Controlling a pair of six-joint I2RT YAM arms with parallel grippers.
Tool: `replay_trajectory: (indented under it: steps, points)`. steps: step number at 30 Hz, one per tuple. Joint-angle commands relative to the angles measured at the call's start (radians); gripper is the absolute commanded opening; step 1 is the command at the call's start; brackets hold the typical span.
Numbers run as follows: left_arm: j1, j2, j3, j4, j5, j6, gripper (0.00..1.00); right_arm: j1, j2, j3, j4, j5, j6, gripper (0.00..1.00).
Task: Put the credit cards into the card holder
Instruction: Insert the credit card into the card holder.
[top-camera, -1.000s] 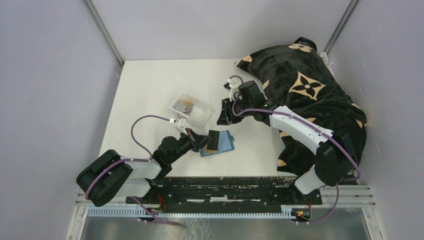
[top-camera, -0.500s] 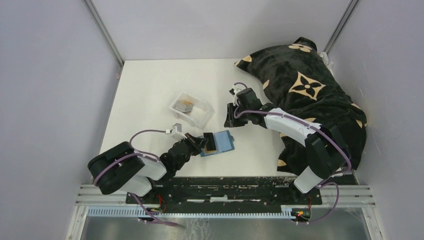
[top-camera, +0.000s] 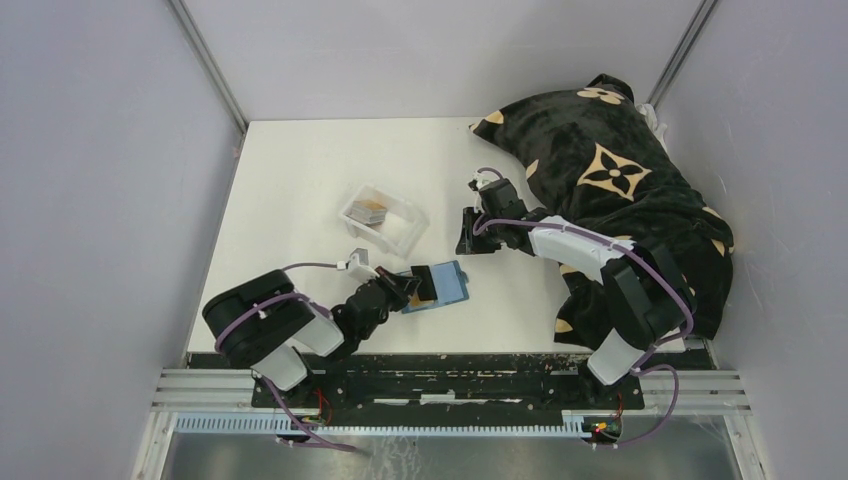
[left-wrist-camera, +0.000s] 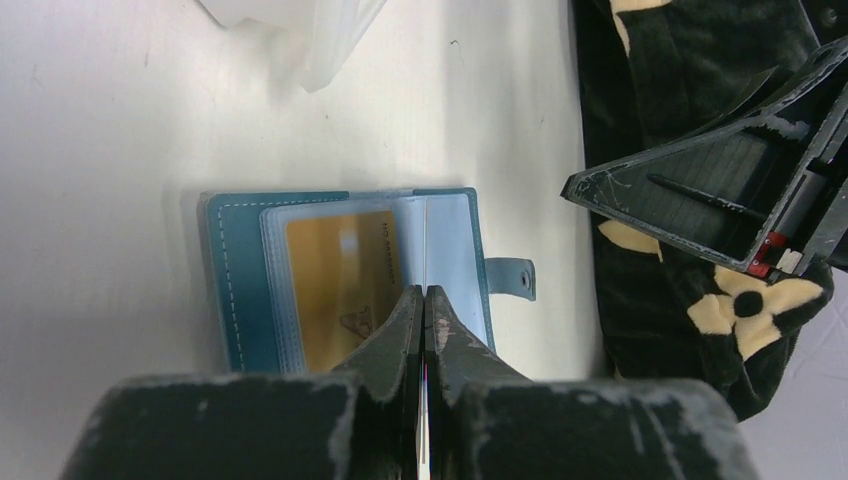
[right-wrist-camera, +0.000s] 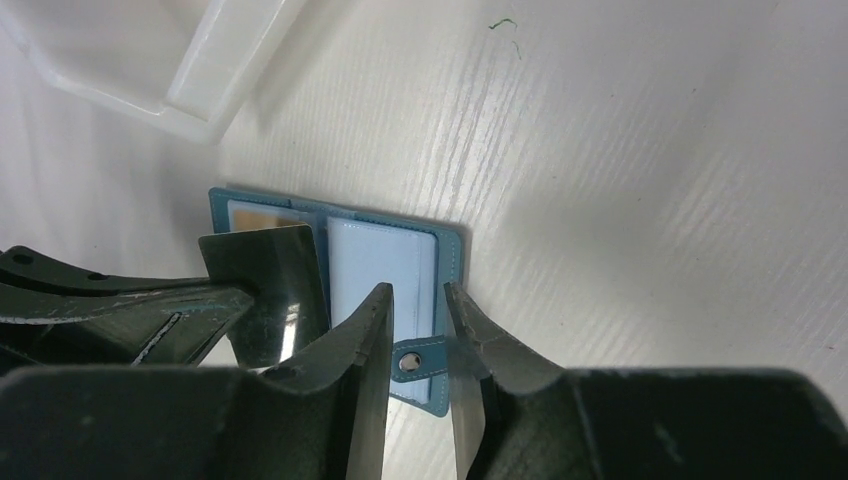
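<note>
The card holder (top-camera: 453, 286) is a teal wallet lying open on the table. In the left wrist view it (left-wrist-camera: 236, 290) shows a gold card (left-wrist-camera: 340, 280) in its left clear sleeve and a snap tab (left-wrist-camera: 510, 278) on the right. My left gripper (top-camera: 412, 288) is shut on a dark credit card (top-camera: 427, 282), held on edge over the wallet's middle fold; the card is seen edge-on (left-wrist-camera: 426, 240) between the fingers. My right gripper (top-camera: 466, 243) is slightly open and empty, hovering above the wallet's tab side (right-wrist-camera: 415, 360). The right wrist view shows the dark card (right-wrist-camera: 272, 290).
A clear plastic tray (top-camera: 400, 228) holding more cards (top-camera: 370, 210) stands just behind the wallet. A black blanket with tan flowers (top-camera: 610, 170) covers the table's right side, close to the right arm.
My left arm has swung in, and the card now stands lower over the wallet's fold. My right gripper has shifted a little right and nearer.
</note>
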Motion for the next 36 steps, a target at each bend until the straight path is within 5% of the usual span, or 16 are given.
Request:
replay_trajectory:
  steps: [1, 12, 24, 36]
  points:
    - [-0.007, 0.034, 0.036, 0.089, -0.029, -0.040, 0.03, -0.011, 0.005, -0.005, 0.048, 0.002, 0.011, 0.30]
    - [-0.013, 0.059, 0.039, 0.086, -0.040, -0.064, 0.03, -0.023, 0.017, -0.014, 0.053, -0.009, 0.013, 0.30]
    - [-0.105, -0.091, 0.071, -0.238, -0.226, -0.156, 0.03, -0.024, 0.033, -0.015, 0.056, -0.025, 0.017, 0.29]
    - [-0.119, -0.119, 0.068, -0.291, -0.256, -0.187, 0.03, -0.024, 0.035, -0.020, 0.059, -0.034, 0.017, 0.29]
